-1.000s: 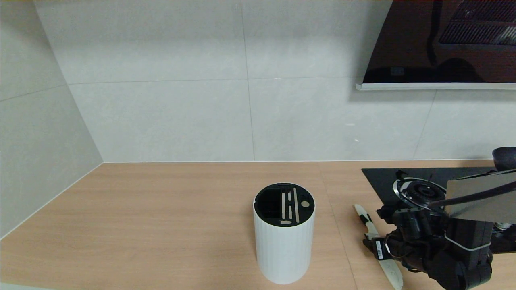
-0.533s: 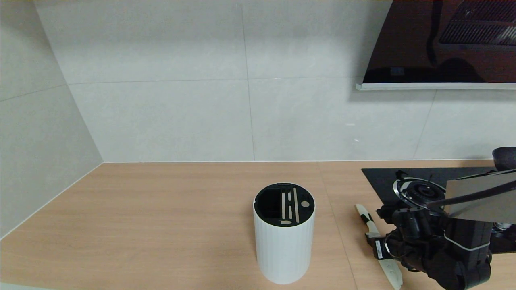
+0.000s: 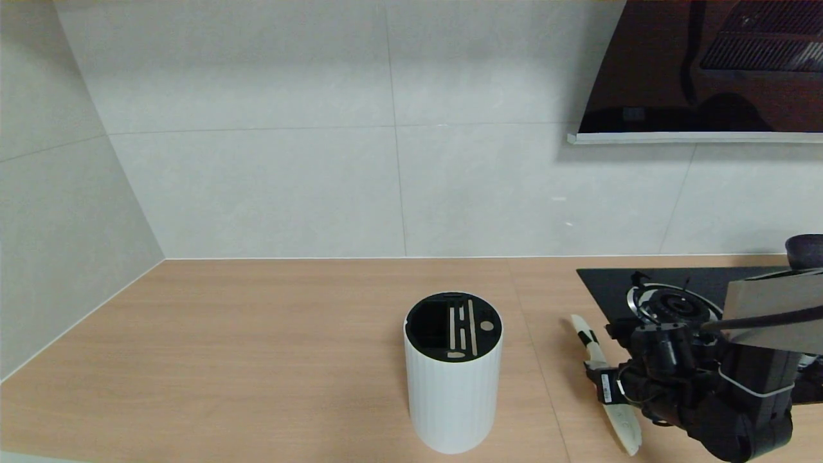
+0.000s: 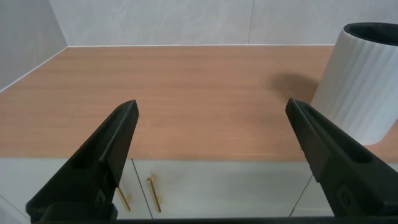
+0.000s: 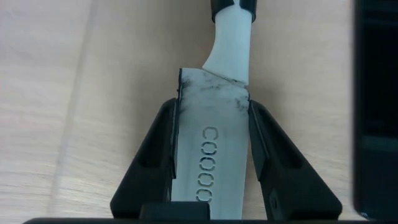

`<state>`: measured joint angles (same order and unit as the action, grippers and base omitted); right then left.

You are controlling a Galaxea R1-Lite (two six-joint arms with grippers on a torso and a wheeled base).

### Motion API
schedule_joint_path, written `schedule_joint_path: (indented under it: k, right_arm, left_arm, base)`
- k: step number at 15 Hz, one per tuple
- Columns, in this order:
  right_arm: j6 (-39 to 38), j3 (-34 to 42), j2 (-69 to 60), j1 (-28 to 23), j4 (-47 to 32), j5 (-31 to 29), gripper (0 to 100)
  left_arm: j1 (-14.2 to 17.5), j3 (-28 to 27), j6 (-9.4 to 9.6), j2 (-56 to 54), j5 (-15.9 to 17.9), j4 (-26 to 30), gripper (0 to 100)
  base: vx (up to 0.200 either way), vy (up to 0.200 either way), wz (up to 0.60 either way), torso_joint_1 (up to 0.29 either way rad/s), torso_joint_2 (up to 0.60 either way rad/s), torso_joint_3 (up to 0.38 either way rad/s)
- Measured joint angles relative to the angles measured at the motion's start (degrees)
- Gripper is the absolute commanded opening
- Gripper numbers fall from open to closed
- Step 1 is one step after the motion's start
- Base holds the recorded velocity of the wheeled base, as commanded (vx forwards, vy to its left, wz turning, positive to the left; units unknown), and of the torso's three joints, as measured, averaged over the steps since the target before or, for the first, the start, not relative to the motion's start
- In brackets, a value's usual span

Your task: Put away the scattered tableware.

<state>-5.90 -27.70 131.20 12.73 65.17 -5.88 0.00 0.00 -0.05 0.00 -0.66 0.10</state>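
The right gripper (image 5: 212,152) has its fingers (image 5: 158,155) squeezed tight on the flat white blade of the knife (image 3: 593,350). The knife is low over the worktop (image 3: 257,354), between the white holder (image 3: 453,392) and the edge of the black stove (image 3: 604,283). Its handle points to the back wall. There is a gap on each side of it. The left gripper (image 4: 211,118) is by the worktop's front edge, with its fingers (image 4: 106,155) wide apart. A wide stretch of worktop runs from the holder to the side wall.
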Motion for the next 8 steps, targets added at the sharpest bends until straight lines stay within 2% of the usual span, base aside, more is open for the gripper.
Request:
schedule_joint_path:
  k: [4,5,6,8]
  right_arm:
    - [-0.5,3.0,-8.3,1.2,-0.1,0.3,0]
    - [-0.5,3.9,-10.8,2.2,-0.1,0.3,0]
    - [-0.5,4.4,-12.9,3.2,-0.1,0.2,0]
    - [-0.3,4.4,-17.8,5.1,-1.2,0.0,0]
  left_arm:
    - [0.0,-0.2,-0.02,0.0,0.1,-0.3,100]
    - [0.0,-1.0,-0.30,0.0,1.0,0.1,100]
    - [0.0,-2.6,-0.55,0.1,3.7,1.3,100]
    - [-0.1,-7.6,-0.84,1.8,11.7,5.4,100]
  base:
    - [0.000,0.000,0.00,0.000,0.00,0.000]
    - [0.000,0.000,0.00,0.000,0.00,0.000]
    - [0.000,0.000,0.00,0.000,0.00,0.000]
    - [0.000,0.000,0.00,0.000,0.00,0.000]
